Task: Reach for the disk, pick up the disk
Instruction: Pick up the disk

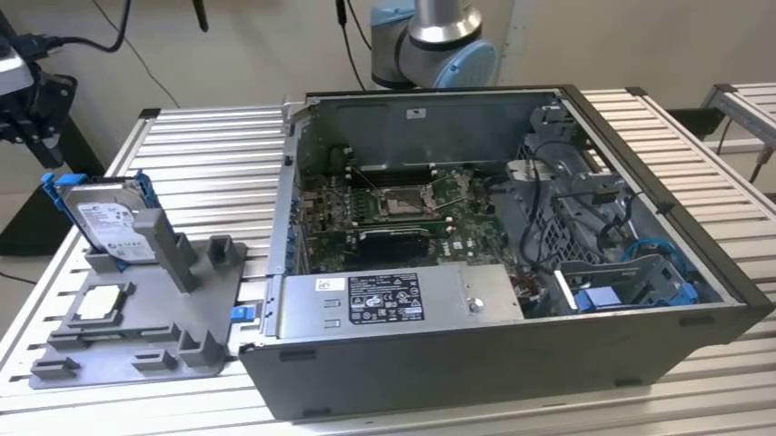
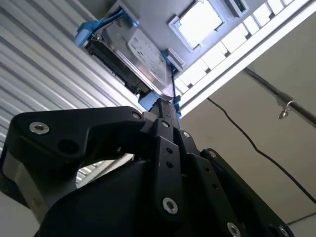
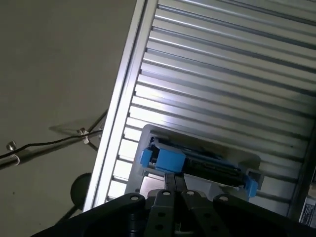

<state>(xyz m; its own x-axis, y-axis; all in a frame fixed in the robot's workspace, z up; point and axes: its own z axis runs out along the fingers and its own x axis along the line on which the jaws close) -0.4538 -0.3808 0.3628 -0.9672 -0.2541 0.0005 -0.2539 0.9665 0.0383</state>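
We see the disk (image 1: 112,221) standing on edge in a grey holder (image 1: 158,350) on the slatted table (image 1: 206,150), at the exterior view's left, beside the open PC case (image 1: 485,363). In both wrist views the gripper (image 3: 175,177) has its fingers pressed together w/ nothing btwn them, pointing at the disk's blue bracket.

Exterior view looks down from above; both close wrist views share the disk (image 2: 138,54) (image 3: 197,165).
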